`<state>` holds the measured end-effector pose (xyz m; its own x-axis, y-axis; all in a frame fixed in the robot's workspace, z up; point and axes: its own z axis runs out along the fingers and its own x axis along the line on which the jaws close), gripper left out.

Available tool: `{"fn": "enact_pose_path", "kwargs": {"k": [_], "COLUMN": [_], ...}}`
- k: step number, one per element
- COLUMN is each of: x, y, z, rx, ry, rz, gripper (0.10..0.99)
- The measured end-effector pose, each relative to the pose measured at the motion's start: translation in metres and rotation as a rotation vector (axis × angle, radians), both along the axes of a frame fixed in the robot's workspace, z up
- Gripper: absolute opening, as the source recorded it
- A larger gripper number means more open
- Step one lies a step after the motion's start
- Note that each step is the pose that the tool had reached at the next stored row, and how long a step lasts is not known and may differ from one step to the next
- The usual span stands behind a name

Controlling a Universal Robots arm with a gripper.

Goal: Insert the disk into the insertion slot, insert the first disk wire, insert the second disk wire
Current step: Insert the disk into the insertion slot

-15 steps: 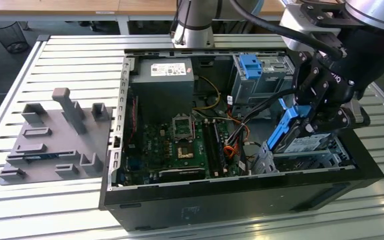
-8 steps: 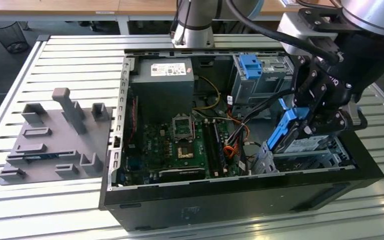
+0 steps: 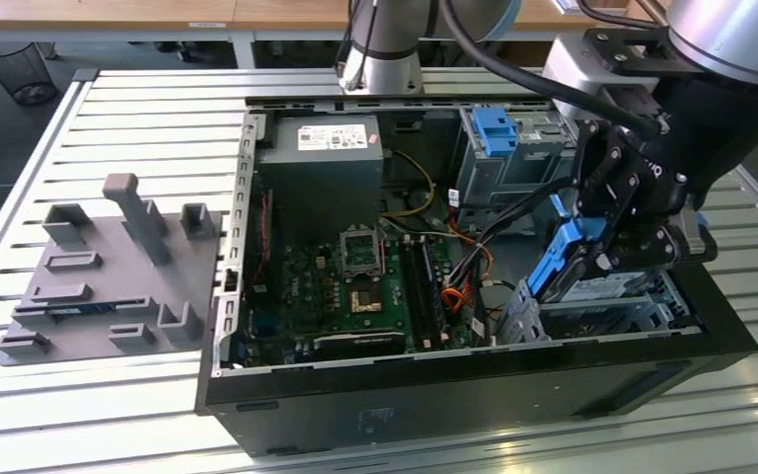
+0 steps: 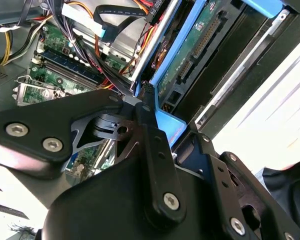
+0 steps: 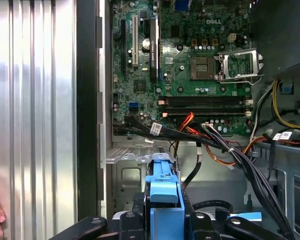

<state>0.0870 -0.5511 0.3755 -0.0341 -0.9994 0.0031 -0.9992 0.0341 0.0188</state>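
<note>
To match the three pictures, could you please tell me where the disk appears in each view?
Exterior view: the disk tilts in the gripper above the insertion slot, at the exterior view's right.
Second wrist view: its green underside, blue-framed, just past the gripper.
First wrist view: its blue carrier edge-on, nearest the camera.
Shared landmark: the green motherboard.

Green motherboard point(image 3: 359, 281), grey power supply point(image 3: 320, 163), grey fixture block point(image 3: 110, 286) beside black case point(image 3: 485, 395)

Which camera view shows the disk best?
The second wrist view: the disk shows its green circuit-board face and blue carrier broadly. The exterior view shows its tilted blue edge; the first wrist view, the carrier's end.
</note>
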Motion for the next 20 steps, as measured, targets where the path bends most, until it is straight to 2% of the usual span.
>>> {"fn": "enact_pose_path", "kwargs": {"k": [20], "x": [0.0], "y": [0.0], "z": [-0.0162], "rx": [0.0], "ry": [0.0], "rz": [0.0], "gripper": [0.365]}}
